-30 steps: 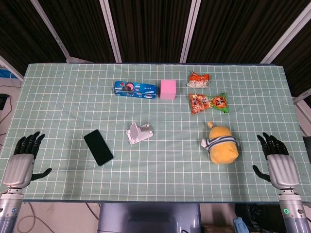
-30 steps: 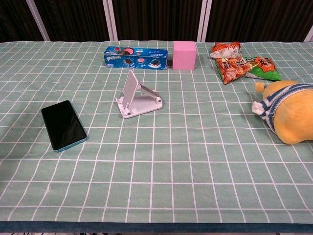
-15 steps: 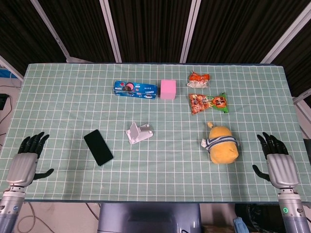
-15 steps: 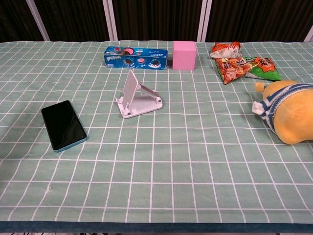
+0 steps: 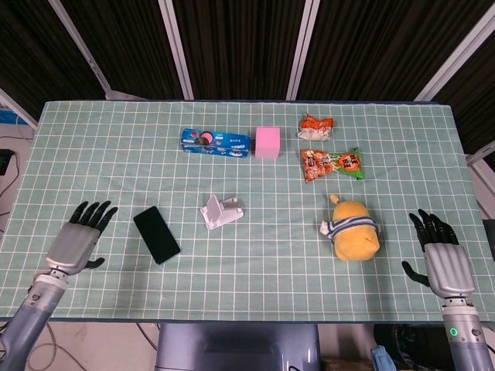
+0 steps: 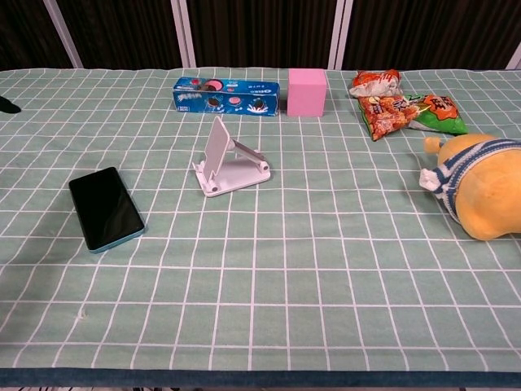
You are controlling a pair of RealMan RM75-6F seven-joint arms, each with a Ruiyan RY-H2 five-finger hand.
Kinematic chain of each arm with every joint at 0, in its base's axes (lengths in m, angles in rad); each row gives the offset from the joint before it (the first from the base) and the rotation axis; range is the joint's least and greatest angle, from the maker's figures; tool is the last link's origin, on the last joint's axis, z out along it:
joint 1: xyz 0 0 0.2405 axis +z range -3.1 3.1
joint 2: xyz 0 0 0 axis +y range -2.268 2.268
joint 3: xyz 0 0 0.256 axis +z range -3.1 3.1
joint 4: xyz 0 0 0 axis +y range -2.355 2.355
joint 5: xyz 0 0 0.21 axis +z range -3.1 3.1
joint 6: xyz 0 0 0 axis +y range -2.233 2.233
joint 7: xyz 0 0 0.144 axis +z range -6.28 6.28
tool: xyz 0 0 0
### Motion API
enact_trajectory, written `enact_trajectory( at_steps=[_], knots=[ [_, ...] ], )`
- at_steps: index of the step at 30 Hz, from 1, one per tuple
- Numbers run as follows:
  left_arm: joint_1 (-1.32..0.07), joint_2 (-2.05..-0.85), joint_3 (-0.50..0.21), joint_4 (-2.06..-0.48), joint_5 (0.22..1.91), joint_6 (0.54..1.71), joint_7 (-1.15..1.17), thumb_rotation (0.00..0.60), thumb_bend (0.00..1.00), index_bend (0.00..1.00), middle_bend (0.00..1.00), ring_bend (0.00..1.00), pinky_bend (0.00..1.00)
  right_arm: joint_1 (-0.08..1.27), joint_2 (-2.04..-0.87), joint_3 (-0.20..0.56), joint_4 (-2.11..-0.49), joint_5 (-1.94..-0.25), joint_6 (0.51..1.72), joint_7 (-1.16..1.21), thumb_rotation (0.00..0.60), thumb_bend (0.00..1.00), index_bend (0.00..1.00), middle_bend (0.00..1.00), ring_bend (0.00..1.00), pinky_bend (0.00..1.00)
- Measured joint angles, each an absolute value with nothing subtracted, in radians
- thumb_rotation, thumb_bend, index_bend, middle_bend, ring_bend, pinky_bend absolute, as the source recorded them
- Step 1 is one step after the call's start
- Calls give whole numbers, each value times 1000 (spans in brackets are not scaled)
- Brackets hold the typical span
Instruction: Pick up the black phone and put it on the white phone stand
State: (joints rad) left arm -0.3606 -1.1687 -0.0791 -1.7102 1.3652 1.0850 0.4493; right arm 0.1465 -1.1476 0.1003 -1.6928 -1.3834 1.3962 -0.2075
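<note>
Left hand point(image 5: 77, 243) is over the near-left part of the table, palm down, fingers spread and pointing away from the robot, nothing in it. Its forearm runs back off the bottom-left corner. In the chest view you only catch a dark fingertip at the far left edge. Right hand point(image 5: 442, 259) sits at the near-right edge, also empty, fingers apart and pointing up-table, thumb sticking out to the side, wrist straight below it.
</note>
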Motion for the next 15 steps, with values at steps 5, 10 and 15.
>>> enact_trajectory(
  at_steps=[5, 10, 15],
  knots=[
    [-454, -1168, -102, -1703, 1279, 955, 519, 600, 52, 14, 1, 0, 0, 147, -1147, 100, -1694, -1381, 1396, -211, 600, 425, 8, 0, 0, 140],
    [-551, -1176, -109, -1682, 1193, 840, 595, 600, 78, 46, 63, 0, 0, 146, -1147, 100, -1694, -1377, 1397, -214, 600, 425, 8, 0, 0, 140],
    [-621, -1196, -106, -1662, 1140, 782, 644, 600, 81, 89, 146, 0, 0, 145, -1148, 100, -1695, -1374, 1398, -214, 600, 425, 8, 0, 0, 140]
  ],
)
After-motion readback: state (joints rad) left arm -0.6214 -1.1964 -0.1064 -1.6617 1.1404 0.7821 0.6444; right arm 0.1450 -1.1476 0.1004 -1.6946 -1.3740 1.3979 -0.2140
